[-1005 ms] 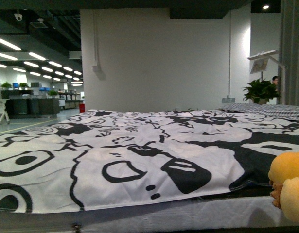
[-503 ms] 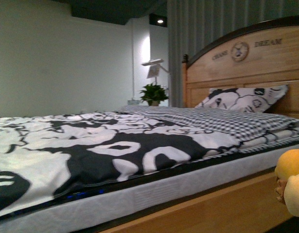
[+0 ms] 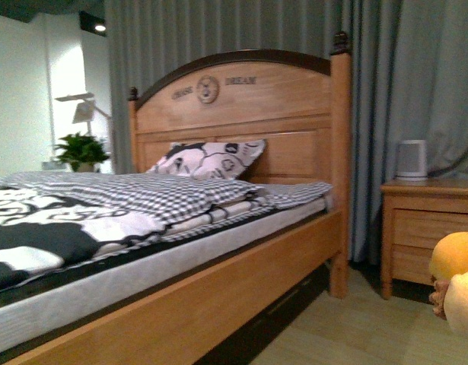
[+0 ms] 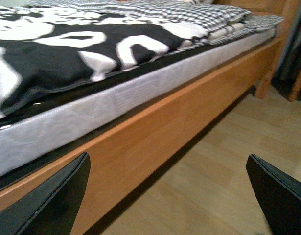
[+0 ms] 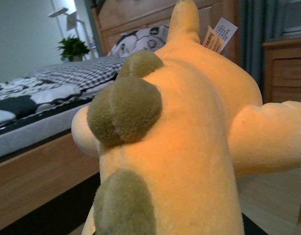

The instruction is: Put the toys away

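The orange-yellow plush toy (image 5: 189, 137) fills the right wrist view, with olive-brown spots down its back and a paper tag near its pointed top. My right gripper is shut on it, and its fingers are hidden by the plush. In the front view only part of the toy (image 3: 456, 285) shows at the lower right edge, orange above and paler cream below. My left gripper (image 4: 167, 196) is open with nothing between its black fingers (image 4: 57, 200). It hangs low over the wooden floor beside the bed's side rail (image 4: 155, 127).
A wooden bed (image 3: 218, 296) with a tall headboard (image 3: 241, 106), a black-and-white duvet and a pillow (image 3: 207, 160) takes up the left. A wooden nightstand (image 3: 431, 228) carrying a small white device (image 3: 412, 159) stands before grey curtains (image 3: 416, 76). Wooden floor (image 3: 355, 327) lies between bed and nightstand.
The front view has swung right, from the duvet to the headboard, nightstand and curtains. The plush toy keeps its place at the lower right edge.
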### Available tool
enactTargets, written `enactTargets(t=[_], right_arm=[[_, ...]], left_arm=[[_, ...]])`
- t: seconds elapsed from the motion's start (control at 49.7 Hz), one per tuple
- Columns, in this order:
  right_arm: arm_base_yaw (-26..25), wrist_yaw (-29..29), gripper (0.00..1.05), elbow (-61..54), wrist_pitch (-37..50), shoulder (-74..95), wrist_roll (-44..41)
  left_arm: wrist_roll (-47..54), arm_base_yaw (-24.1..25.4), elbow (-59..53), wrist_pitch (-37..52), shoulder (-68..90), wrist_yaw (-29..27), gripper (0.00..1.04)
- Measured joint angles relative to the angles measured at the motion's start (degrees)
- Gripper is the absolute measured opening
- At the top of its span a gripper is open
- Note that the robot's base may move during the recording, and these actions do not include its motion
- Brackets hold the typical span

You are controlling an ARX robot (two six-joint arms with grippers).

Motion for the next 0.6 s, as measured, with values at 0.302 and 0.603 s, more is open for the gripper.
enactTargets(t=[0.302, 0.603], right_arm=[[0.00, -0.02, 0.19, -0.02, 0.00, -0.04, 0.00], [-0.07, 0.68, 0.19, 0.00, 0.00, -0.20, -0.02]], left_arm=[[0.00, 0.00, 0.00, 0.00, 0.00, -0.02, 0.99], [0.04, -0.11, 0.00, 0.00, 0.00, 0.37, 0.99]])
